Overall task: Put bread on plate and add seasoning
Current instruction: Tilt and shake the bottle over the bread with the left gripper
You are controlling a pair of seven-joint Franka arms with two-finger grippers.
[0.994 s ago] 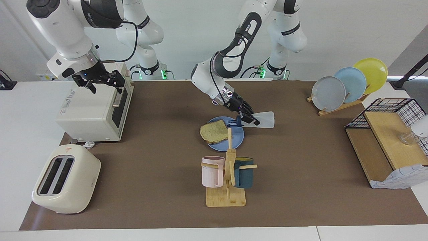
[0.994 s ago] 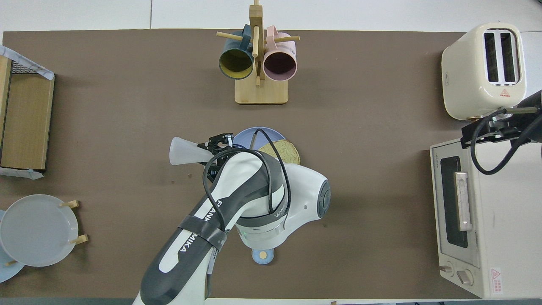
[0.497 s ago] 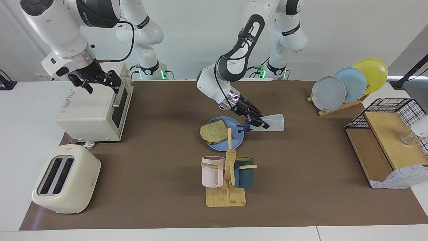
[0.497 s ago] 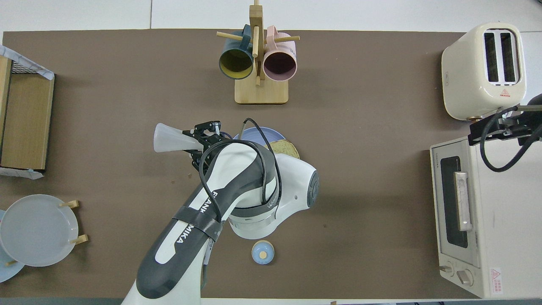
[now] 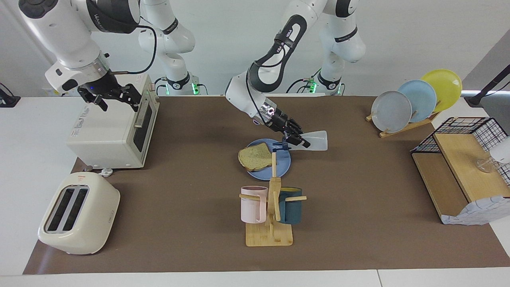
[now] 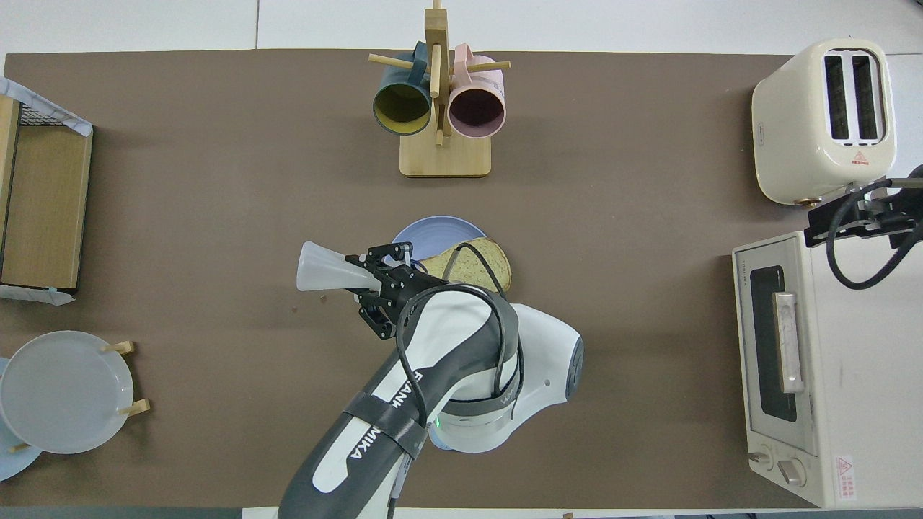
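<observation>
The bread (image 5: 254, 156) lies on the blue plate (image 5: 281, 167) at mid-table, overhanging its edge toward the right arm's end. My left gripper (image 5: 297, 140) is shut on the seasoning bottle (image 5: 317, 140) near its neck. It holds the bottle tipped on its side, with the navy cap over the plate's rim. In the overhead view the left gripper (image 6: 369, 280) and bottle (image 6: 324, 265) sit beside the plate (image 6: 425, 234) and bread (image 6: 490, 261). My right gripper (image 5: 110, 97) waits open and empty above the toaster oven.
A toaster oven (image 5: 111, 127) and a cream toaster (image 5: 79, 213) stand at the right arm's end. A mug rack (image 5: 271, 211) with two mugs stands farther from the robots than the plate. A plate rack (image 5: 414, 101) and a wire shelf (image 5: 462, 167) stand at the left arm's end.
The left gripper swung the bottle away from the plate toward the left arm's end, then back over the plate's rim. The right gripper drifted slightly toward its own end.
</observation>
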